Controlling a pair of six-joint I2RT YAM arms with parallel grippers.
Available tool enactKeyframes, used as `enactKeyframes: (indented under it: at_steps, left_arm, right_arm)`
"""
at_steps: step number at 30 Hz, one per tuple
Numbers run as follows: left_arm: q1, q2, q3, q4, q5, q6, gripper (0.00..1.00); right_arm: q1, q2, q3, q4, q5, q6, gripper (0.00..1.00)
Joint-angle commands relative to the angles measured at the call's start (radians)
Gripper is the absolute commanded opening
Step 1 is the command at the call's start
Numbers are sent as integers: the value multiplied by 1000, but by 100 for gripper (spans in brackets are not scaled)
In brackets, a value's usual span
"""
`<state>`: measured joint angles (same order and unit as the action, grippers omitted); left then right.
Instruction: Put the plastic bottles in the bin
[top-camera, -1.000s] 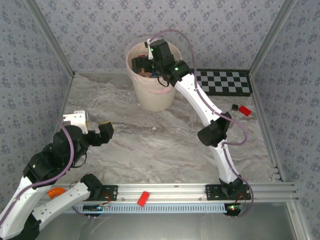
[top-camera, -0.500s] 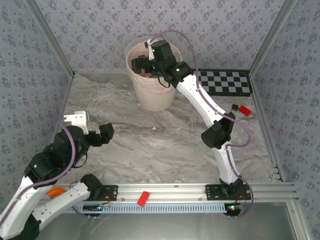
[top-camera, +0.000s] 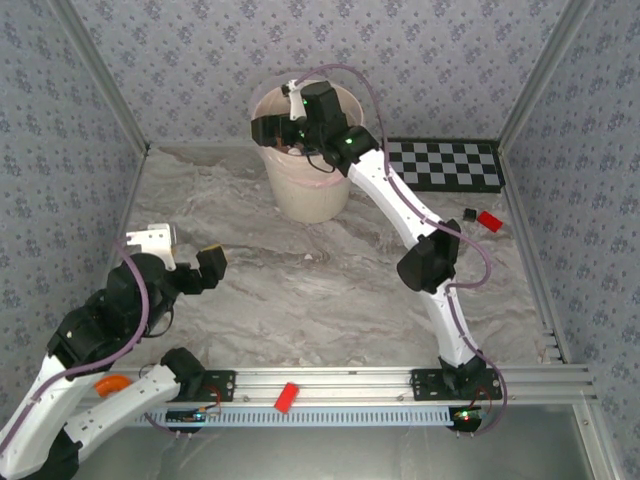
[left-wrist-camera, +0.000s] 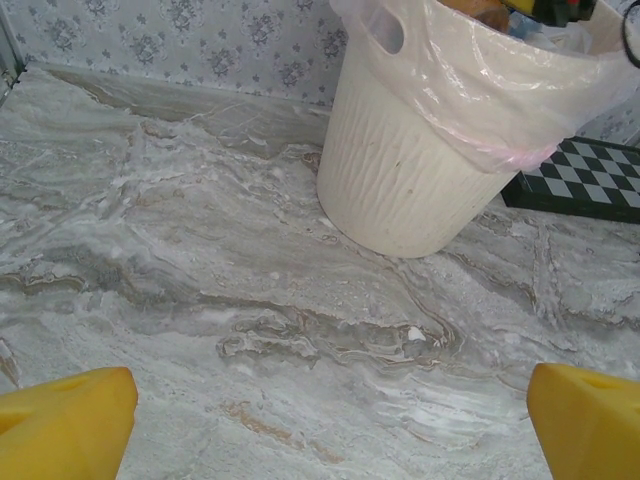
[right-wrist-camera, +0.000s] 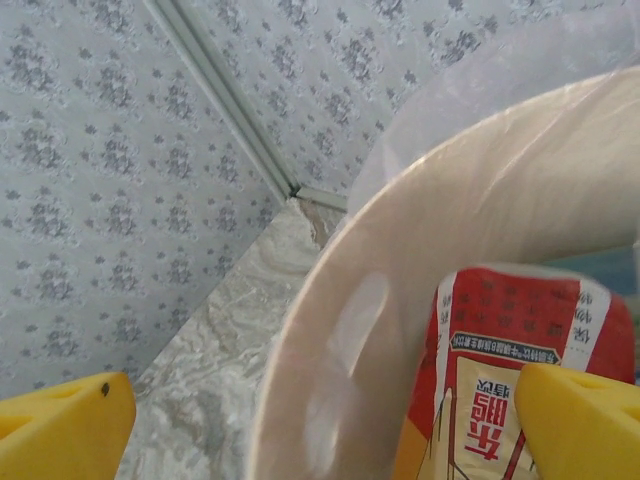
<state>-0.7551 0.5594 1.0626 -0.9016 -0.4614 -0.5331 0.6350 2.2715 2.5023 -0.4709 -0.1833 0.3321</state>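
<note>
floral grey wallpaper (top-camera: 200, 50), marbled tabletop (top-camera: 300, 290)

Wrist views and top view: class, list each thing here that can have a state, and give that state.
bin: upright, clear liner over its rim.
red-labelled bottle: inside the bin.
left gripper: open, empty.
right gripper: open, empty, at the bin's rim.

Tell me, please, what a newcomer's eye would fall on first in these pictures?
The big cream bin at the back of the marble table stands out first, with the right gripper open at its rim and a red-labelled bottle lying inside. After that come the black-and-white checkered board to the bin's right, and the left gripper open over the table at the front left.
</note>
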Motion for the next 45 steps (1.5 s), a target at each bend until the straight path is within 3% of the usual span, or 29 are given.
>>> enactKeyframes:
  at_steps: [1, 11, 20, 25, 31, 39, 45]
  left_arm:
    - [-6, -10, -3, -10, -21, -3, 100]
    - [-6, -10, -4, -4, -19, -8, 100]
    - [-6, -4, -9, 6, -18, -11, 100]
    - [-6, 9, -24, 13, -21, -16, 100]
    - [-6, 44, -71, 55, -39, -24, 100]
    - [3, 145, -187, 165, -181, 8, 100]
    - [111, 244, -313, 315, -255, 52, 100]
  right_arm:
    - [-8, 43, 30, -83, -44, 36, 100]
    - [-4, -38, 26, -96, -14, -2, 100]
    - [11, -251, -111, -47, 59, -62, 100]
    - [6, -444, -373, 49, 108, -70, 100]
    - [-24, -730, -807, 204, 171, -76, 100]
    - [-158, -1080, -1284, 238, 202, -80, 100]
    - [-255, -1281, -1604, 273, 356, -119, 99]
